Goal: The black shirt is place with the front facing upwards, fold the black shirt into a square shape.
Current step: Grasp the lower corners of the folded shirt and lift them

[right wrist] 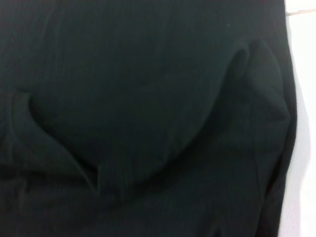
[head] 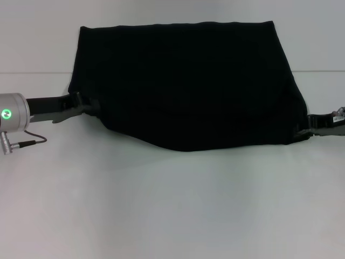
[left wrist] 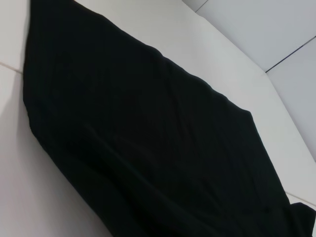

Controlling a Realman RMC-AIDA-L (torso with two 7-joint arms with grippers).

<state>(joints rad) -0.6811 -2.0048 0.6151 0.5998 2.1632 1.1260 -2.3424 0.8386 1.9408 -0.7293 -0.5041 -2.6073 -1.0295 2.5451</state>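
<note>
The black shirt (head: 188, 86) lies across the far half of the white table (head: 172, 210), plain black side up, with its near edge sagging in a curve between my two grippers. My left gripper (head: 86, 105) pinches the shirt's left corner. On the opposite side, my right gripper (head: 308, 127) is closing on the right corner. Black cloth (left wrist: 148, 138) takes up most of the left wrist view. In the right wrist view, the fabric (right wrist: 148, 98) shows soft folds. Neither wrist view shows any fingers.
A seam in the table surface (head: 32, 73) runs behind the shirt at the far side. The silver left arm link (head: 13, 113) with a green light and a cable sits at the left edge of the head view.
</note>
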